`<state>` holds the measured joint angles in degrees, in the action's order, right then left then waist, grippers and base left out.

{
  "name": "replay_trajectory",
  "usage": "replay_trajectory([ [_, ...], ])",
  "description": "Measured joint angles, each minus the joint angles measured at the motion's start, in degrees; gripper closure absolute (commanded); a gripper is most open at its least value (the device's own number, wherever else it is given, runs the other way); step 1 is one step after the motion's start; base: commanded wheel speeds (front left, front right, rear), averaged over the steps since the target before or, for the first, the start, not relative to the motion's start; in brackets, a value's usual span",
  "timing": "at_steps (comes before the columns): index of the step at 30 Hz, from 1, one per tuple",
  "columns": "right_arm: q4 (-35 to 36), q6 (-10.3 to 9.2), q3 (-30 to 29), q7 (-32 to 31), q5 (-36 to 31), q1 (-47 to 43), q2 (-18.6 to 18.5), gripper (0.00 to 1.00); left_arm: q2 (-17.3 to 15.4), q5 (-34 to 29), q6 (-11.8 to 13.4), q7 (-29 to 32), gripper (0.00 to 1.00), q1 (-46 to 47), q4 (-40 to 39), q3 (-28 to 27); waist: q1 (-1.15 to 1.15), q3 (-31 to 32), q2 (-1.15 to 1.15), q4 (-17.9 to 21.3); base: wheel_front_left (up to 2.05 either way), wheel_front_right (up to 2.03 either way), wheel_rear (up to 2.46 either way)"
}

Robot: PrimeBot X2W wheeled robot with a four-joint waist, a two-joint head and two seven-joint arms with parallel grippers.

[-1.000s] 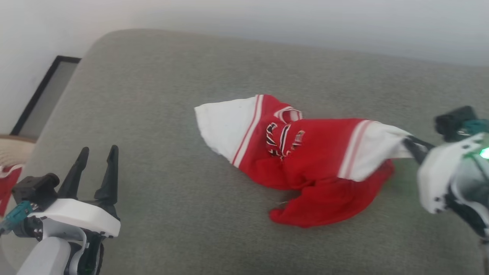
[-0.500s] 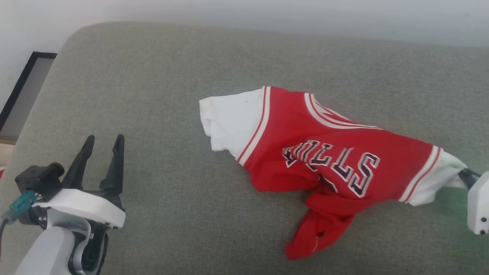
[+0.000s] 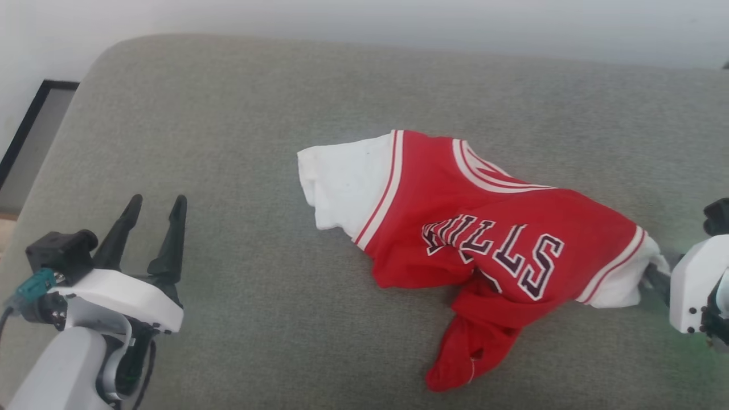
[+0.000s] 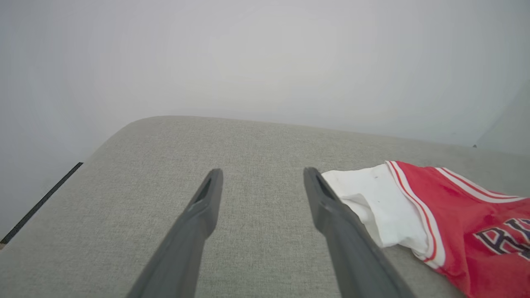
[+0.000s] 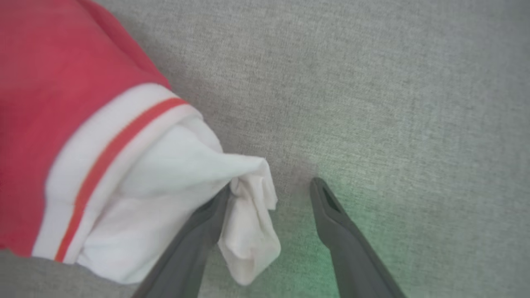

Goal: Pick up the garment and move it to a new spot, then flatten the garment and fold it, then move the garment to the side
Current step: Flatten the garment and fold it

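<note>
garment point(image 3: 484, 228) against right tool point(image 5: 271, 187)

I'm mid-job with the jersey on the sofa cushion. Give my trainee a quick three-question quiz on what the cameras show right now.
1. True or false: the right pincer is clamped shut on the garment.
2. On the cushion, the garment lies: A) folded neatly; B) rumpled, lettering up; C) spread flat, lettering down.
3. Fill in: the left pincer is open, holding ____.
Key: 1 false, its jaws stand apart, the white sleeve draped against one finger; 2 B; 3 nothing.
</note>
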<state>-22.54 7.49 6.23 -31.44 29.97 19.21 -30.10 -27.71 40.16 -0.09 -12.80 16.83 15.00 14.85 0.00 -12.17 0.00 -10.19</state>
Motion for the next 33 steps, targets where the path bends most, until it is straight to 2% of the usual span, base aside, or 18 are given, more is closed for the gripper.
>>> replay_trajectory([
  [6, 2.3, 0.0, 0.8, -0.7, 0.9, 0.1, -0.1, 0.0, -1.6, 0.1, 0.0, 2.9, 0.0, 0.4, -1.0, 0.3, 0.0, 1.3, 0.0, 2.0, 0.0, 0.0, 0.0],
  [10, 6.2, 0.0, 0.0, 2.2, 0.8, -0.2, 0.3, 0.0, -3.1, 0.9, -0.2, 6.5, 0.0, 1.1, -2.3, 0.5, 0.0, 2.5, 0.0, 4.1, 0.0, 0.0, 0.0],
  [15, 11.8, 0.0, -4.2, 11.8, -3.1, -0.6, 5.4, 0.0, -5.6, 1.9, 0.0, 12.5, 0.0, 3.3, -3.8, 1.0, 0.0, 3.7, 0.0, 8.4, 0.0, 0.0, 0.0],
  [22, 17.8, 0.0, -6.4, 22.4, -9.4, -1.4, 12.0, 0.0, -7.7, 3.0, 0.1, 21.7, 0.0, 7.7, -2.2, 2.5, 0.0, 4.0, 0.0, 14.5, 0.0, 0.0, 0.0],
  [28, 20.1, 0.0, -7.8, 28.5, -13.0, -2.5, 17.3, 0.0, -8.6, 4.5, -0.6, 30.2, 0.0, 13.7, 2.8, 4.0, 0.0, 3.0, 0.0, 19.5, 0.0, 0.0, 0.0],
  [33, 20.3, 0.0, -8.3, 30.4, -14.3, -3.4, 21.0, 0.0, -9.0, 5.3, -1.1, 37.2, 0.0, 18.6, 9.3, 5.6, 0.0, 0.8, 0.0, 22.6, 0.0, 0.0, 0.0],
])
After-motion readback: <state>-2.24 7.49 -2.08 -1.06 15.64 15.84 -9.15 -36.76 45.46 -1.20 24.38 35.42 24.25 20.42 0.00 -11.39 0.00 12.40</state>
